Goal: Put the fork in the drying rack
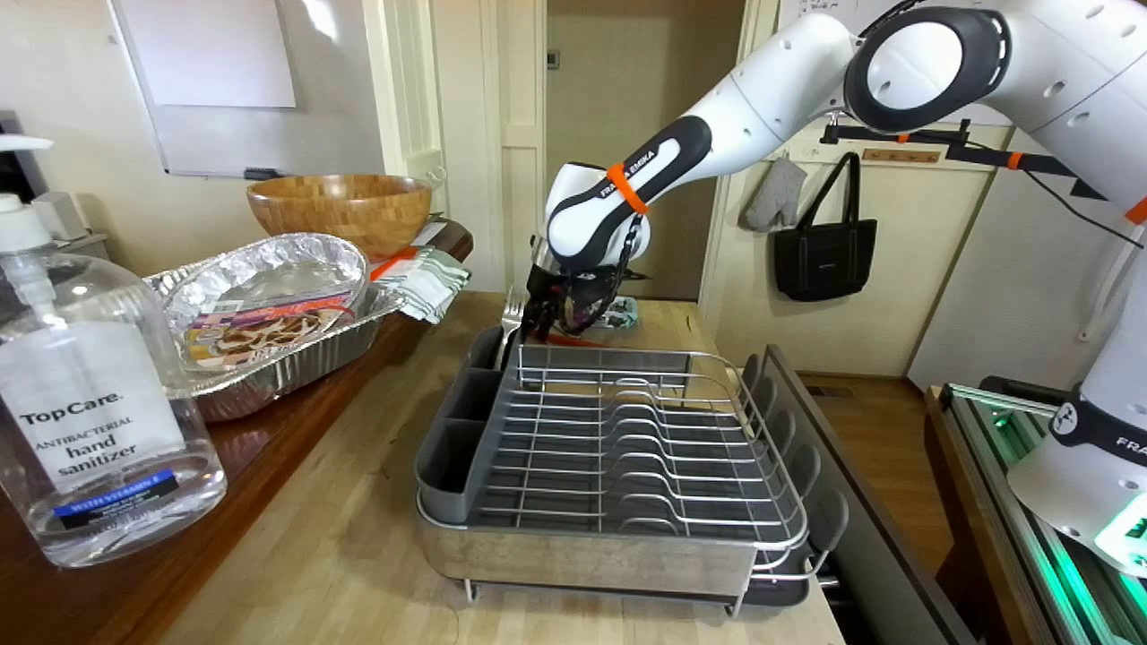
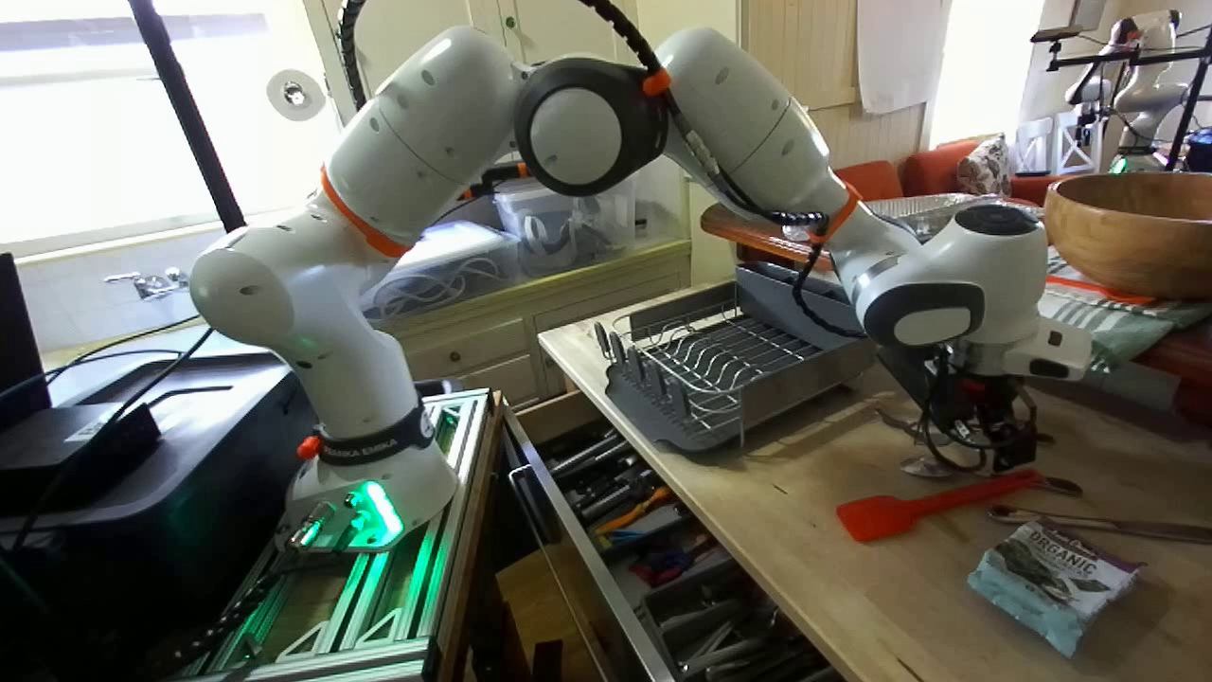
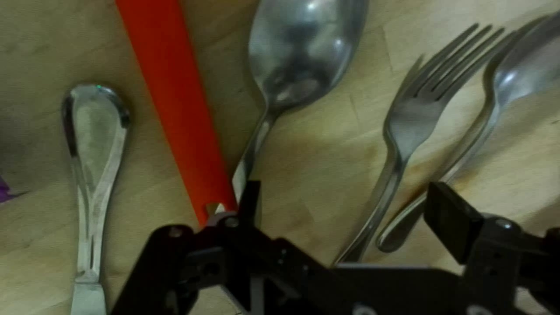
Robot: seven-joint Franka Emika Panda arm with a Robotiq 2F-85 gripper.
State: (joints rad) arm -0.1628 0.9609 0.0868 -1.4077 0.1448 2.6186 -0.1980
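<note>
A silver fork (image 3: 413,118) lies on the wooden table in the wrist view, tines toward the upper right, the end of its handle hidden by the gripper. Another fork (image 1: 512,315) stands tines up in the far compartment of the grey utensil holder of the drying rack (image 1: 587,560). The silver wire rack with its dark grey tray also shows in an exterior view (image 2: 677,436). My gripper (image 3: 345,210) is open and empty low over the table beyond the rack. The lying fork's handle runs between its fingers, apparently untouched. The gripper also shows in an exterior view (image 2: 994,455).
Beside the lying fork are a spoon (image 3: 525,65), a larger spoon (image 3: 306,52), a red spatula (image 3: 175,105) and a knife (image 3: 94,144). A snack packet (image 2: 1056,578) lies nearby. An open drawer (image 2: 597,559) adjoins the table. Foil pans (image 1: 269,358) and a wooden bowl (image 1: 340,210) stand alongside.
</note>
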